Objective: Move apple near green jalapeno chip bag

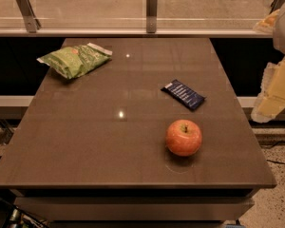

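right of the counter [85, 127] the hand [275, 91] is held, fully open; the apple [184, 137] should be gripped squarely.

A dark brown counter [85, 141] fills the view. A flat dark blue wrapper [183, 94] lies at an angle on its right half. Beyond the far edge runs a glass panel [85, 11] held by metal brackets [152, 11]. Speckled floor [275, 203] shows near right. The gripper [270, 96] hangs off the counter's right edge.
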{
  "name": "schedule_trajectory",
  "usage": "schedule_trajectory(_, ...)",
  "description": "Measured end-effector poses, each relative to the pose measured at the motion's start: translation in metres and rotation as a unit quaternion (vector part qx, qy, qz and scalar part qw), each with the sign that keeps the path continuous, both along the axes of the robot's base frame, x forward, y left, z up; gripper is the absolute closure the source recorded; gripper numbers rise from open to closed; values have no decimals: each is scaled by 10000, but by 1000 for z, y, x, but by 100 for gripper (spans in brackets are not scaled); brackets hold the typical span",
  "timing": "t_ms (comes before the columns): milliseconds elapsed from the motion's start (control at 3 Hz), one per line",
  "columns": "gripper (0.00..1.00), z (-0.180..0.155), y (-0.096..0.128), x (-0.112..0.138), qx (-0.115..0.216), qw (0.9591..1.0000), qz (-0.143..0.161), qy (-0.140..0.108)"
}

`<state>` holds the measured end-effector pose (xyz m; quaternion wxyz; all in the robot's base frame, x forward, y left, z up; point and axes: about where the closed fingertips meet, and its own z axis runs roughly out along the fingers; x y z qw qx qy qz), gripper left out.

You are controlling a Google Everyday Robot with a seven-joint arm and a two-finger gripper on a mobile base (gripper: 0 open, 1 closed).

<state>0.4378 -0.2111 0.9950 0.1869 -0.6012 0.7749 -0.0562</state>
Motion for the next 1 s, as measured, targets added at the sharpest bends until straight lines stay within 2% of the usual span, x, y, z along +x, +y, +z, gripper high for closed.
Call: schedule_trajectory(1000, 0, 4, -2, -9, 195, 9996, -144, -146)
